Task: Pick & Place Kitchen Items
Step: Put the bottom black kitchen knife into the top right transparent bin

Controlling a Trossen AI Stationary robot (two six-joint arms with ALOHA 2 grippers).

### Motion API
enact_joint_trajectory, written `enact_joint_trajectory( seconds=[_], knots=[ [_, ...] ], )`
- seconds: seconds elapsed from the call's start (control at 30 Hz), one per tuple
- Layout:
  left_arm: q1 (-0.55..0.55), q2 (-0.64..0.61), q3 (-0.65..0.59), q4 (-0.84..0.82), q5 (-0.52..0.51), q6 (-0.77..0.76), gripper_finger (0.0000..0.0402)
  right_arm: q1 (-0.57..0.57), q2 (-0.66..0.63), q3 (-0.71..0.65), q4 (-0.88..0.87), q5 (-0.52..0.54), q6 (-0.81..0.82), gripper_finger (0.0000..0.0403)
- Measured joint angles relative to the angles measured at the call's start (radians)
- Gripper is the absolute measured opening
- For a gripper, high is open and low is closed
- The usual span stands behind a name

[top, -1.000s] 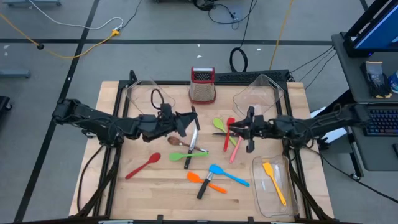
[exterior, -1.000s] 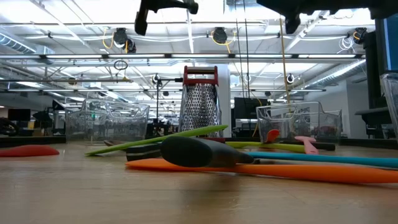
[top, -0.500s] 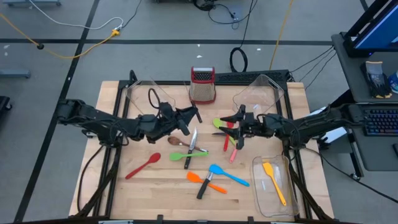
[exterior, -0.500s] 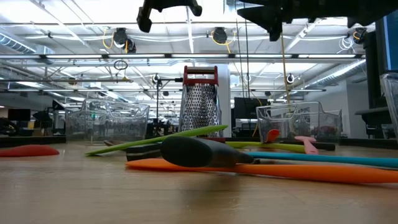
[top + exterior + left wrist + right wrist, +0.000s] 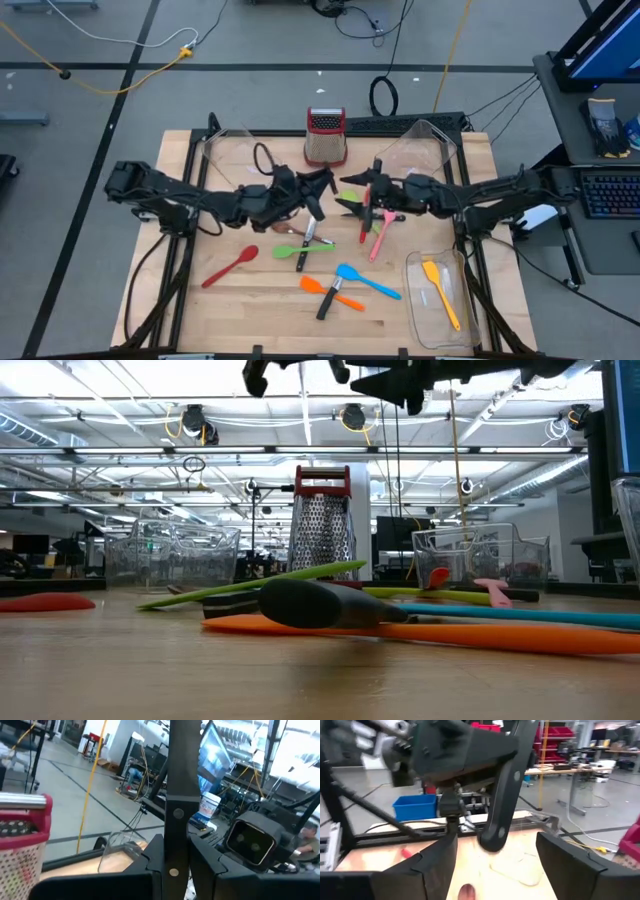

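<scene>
High view: the pale wooden plank tabletop carries loose utensils. The left claw is closed on a black-handled knife, lifted above the board's middle, handle pointing toward the right arm. The right claw faces it with fingers spread wide, just beside the knife's handle, gripping nothing. Below them lie a green spoon, a red spatula, a pink spatula, a brown wooden spoon, a second black-handled knife across a green spatula, a red spoon, a blue spatula and an orange spatula crossed by a third dark-handled knife. A yellow spatula lies inside the clear plastic bin on the right. Two more clear bins stand at the back, flanking a perforated steel box grater with red top.

Low view: the utensils lie flat and smooth; both claws hang overhead.

Left wrist view: two dark fingers clamp the riveted handle.

Right wrist view: the rounded black handle end sits between the parted fingers, untouched.
</scene>
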Motion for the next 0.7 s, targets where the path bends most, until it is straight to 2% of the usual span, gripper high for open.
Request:
enact_joint_trajectory(
  seconds=[0.1, 0.2, 0.4, 0.57, 0.7],
  knots=[
    [0.0, 0.026, 0.059, -0.089, -0.031, 0.016, 0.0047, 0.0, 0.003, 0.02, -0.022, 0.049, -0.001, 0.0273],
    [0.0, 0.058, 0.109, -0.146, -0.039, 0.024, 0.0047, -0.004, 0.003, 0.026, -0.016, 0.053, 0.0, 0.0277],
    [0.0, 0.128, 0.173, -0.151, -0.028, 0.032, 0.0047, -0.007, 0.003, 0.026, -0.019, 0.054, 0.027, 0.0276],
    [0.0, 0.133, 0.178, -0.16, -0.013, 0.006, 0.0047, -0.007, 0.0, 0.026, -0.033, 0.082, 0.047, 0.0253],
    [0.0, 0.134, 0.178, -0.166, -0.022, 0.004, 0.0047, -0.008, -0.001, 0.026, -0.05, 0.13, 0.097, 0.0217]
  ],
)
